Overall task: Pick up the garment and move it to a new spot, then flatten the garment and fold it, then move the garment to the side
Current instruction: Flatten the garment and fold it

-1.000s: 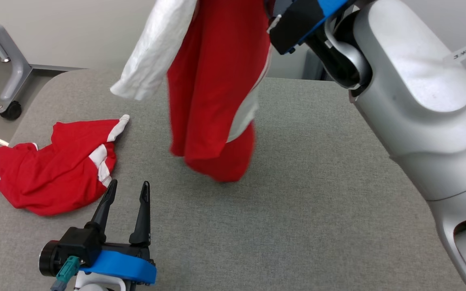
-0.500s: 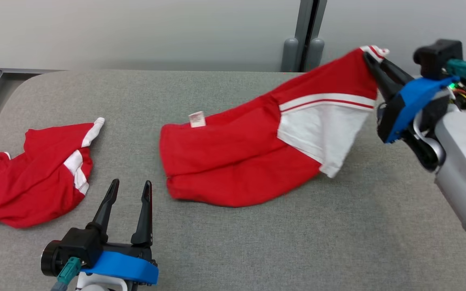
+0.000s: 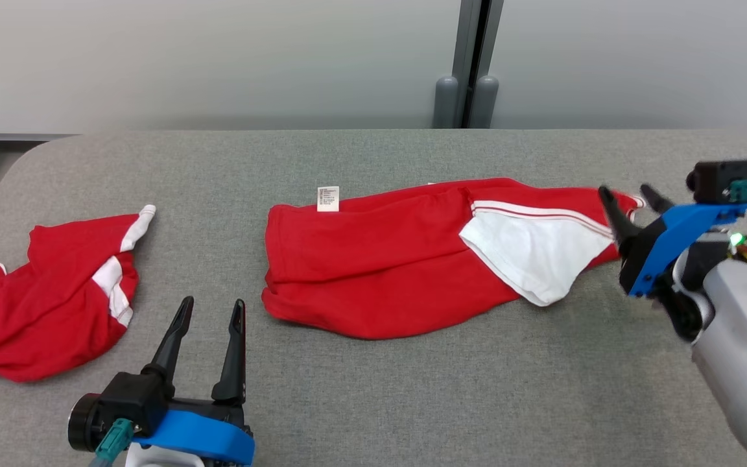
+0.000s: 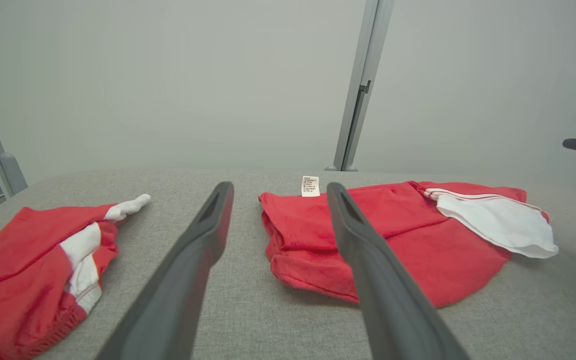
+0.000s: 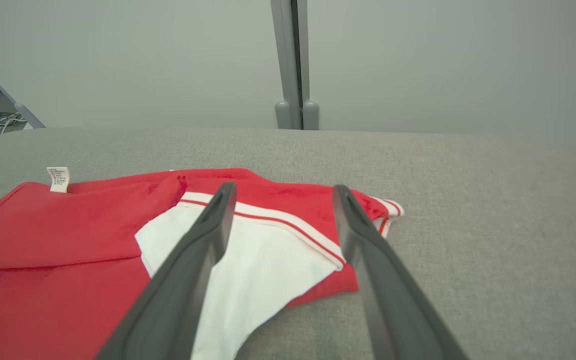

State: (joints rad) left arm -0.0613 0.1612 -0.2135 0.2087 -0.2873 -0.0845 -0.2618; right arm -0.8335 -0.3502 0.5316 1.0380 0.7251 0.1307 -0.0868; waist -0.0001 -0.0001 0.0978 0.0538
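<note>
Right claw [image 3: 623, 191], spread, hangs over the garment's [image 3: 380, 272] striped right edge, seemingly untouching, open table [image 3: 477, 389] beyond.

Grey padded table [image 3: 412, 389]: red garment [image 3: 380, 266] centre, second red garment [image 3: 43, 311] left.

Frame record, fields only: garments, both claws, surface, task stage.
surface: grey fabric-covered table
centre garment: red, lying mid-table, bunched, not flat; white panel toward its right end; label at its far left corner
left garment: red and white, crumpled at the table's left edge
left claw: open, empty, over the near edge between the two garments
right claw: open, at the centre garment's right end, gripping nothing
task stage: garment laid down; flattening and folding not yet done
</note>
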